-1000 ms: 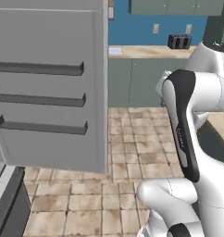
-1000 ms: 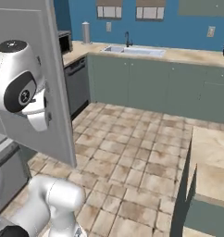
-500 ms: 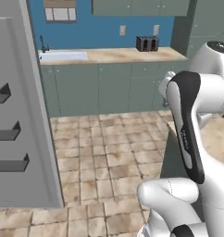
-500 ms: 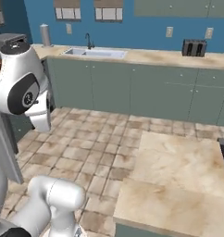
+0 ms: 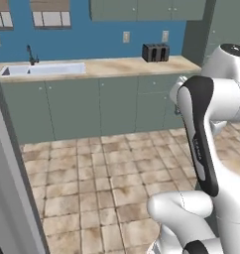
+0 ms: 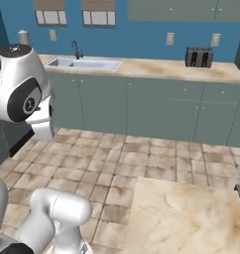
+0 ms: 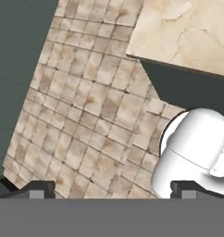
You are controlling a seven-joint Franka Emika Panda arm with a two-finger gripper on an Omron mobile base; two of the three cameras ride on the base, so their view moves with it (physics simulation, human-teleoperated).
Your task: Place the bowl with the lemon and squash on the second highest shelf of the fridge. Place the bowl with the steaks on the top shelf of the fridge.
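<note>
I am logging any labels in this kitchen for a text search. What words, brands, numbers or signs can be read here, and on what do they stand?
None: nothing here can be read.
Toaster: no brand or marking shows.
Wall outlets: plain plates, no text.
Cabinet fronts: bare, no labels.
Robot arm: no readable marking on its dark panel.

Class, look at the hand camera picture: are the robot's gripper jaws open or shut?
Open. In the hand view the gripper shows its two dark fingertips far apart at the bottom corners, with only tiled floor between them.
</note>
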